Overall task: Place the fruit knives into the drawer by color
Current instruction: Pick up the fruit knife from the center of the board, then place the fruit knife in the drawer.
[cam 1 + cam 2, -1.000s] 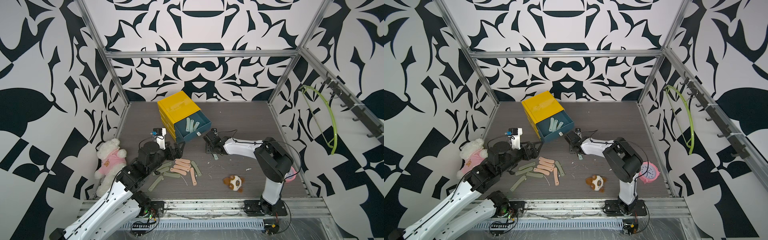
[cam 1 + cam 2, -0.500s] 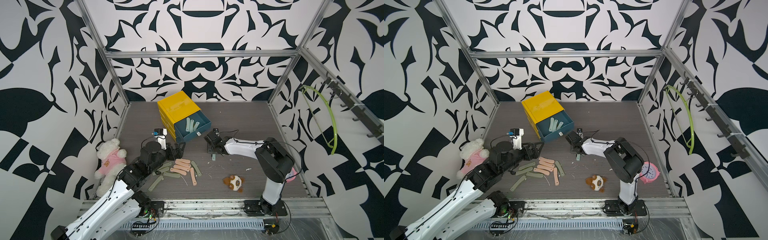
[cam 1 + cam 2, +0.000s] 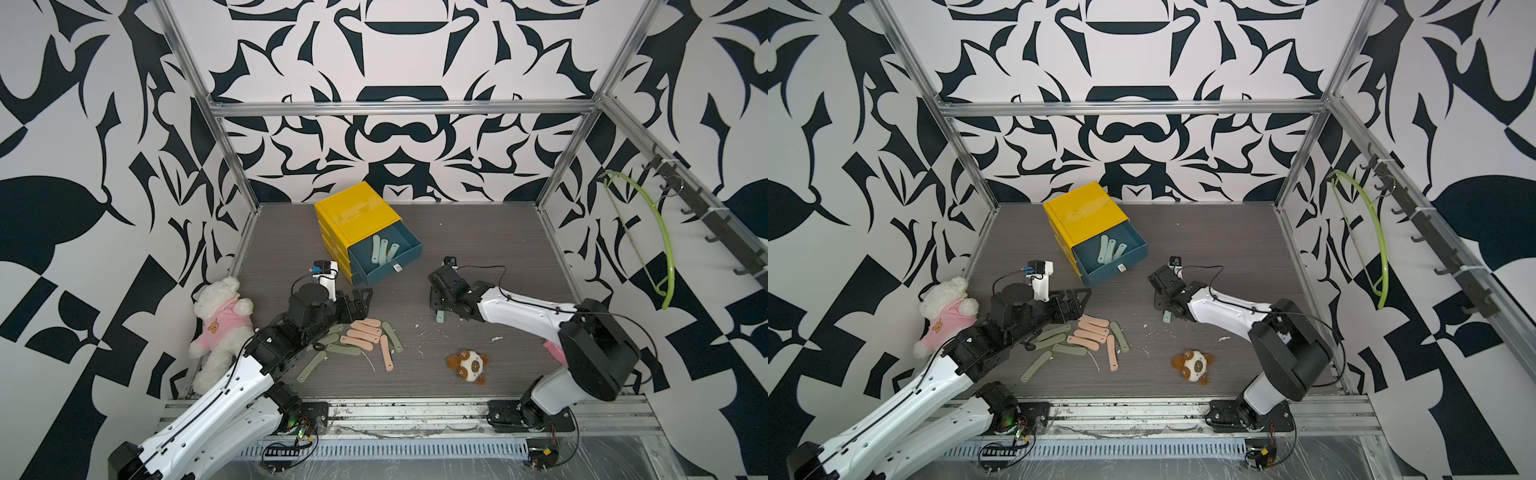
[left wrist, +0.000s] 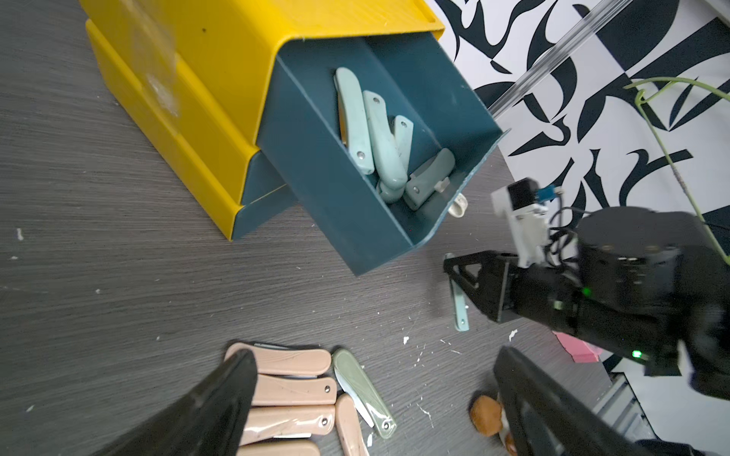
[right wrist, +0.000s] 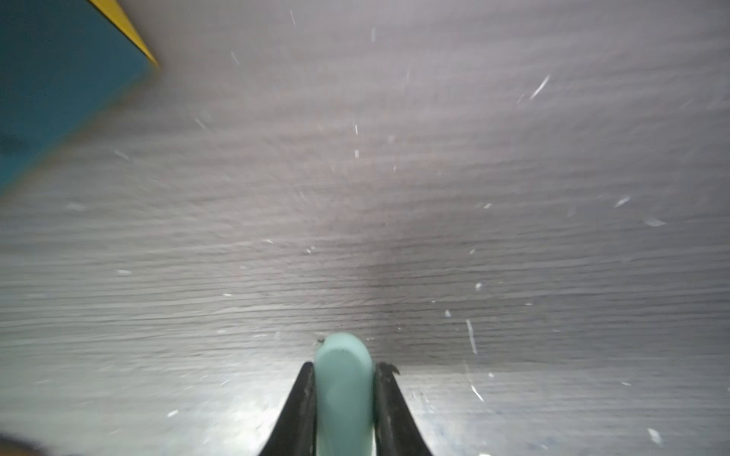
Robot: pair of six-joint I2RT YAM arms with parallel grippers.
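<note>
Right tool [image 5: 343, 365] is clamped on a teal knife [image 5: 343, 398], its fingers pinching it from both sides (the wrist view is blurry, but the grip is plain enough). In both top views that knife hangs below the tool, out over the table [image 3: 478, 241], off to one side of the open drawer [image 3: 409, 249]. Can't tell if its low end touches the wood. The top drawer sticks out of the yellow cabinet [image 3: 353, 216] with a few teal knives [image 4: 379, 146] lying inside. Left tool [image 3: 360, 296] is spread wide, gripping nothing, hovering at the edge of the pile. There the peach-pink knives [image 3: 362, 332] lie side by side, with olive green knives [image 3: 312, 363] scattered around them. A small brown-and-white plush [image 3: 467, 365] sits nearer the front, apart from the pile.
</note>
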